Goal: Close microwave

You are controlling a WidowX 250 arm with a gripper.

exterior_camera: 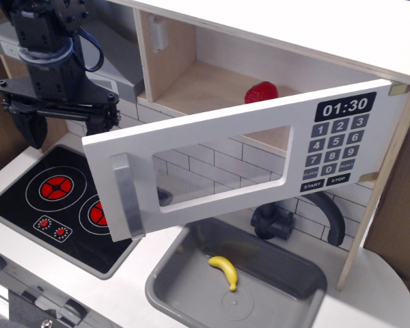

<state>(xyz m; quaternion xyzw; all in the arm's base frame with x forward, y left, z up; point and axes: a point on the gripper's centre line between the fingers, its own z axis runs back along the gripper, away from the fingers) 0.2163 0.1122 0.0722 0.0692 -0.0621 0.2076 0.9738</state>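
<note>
- Microwave (273,89) sits in the upper cabinet along the back edge of the counter, over the sink; we find its white door (212,157) swung wide open, hinged at the right side and reaching out toward the front-left.
- We note the cavity exposed, with a red object (261,91) resting inside near the back right.
- Grey bar handle (128,197) stands at the free left end of the door, with nothing touching it.
- Gripper (61,123) hangs near the back-left corner, above the stove top (61,205), just beside the door's free edge and behind it. Its two dark fingers are spread apart and carry nothing.
- We cannot tell whether the nearer finger touches the back of the door; it looks close but apart.
- Our judgement: the task is barely begun. The whole closing swing of the door is left.
- A banana (224,271) lies in the sink (307,301) at the front, clear of the door's path as far as we can see.
</note>
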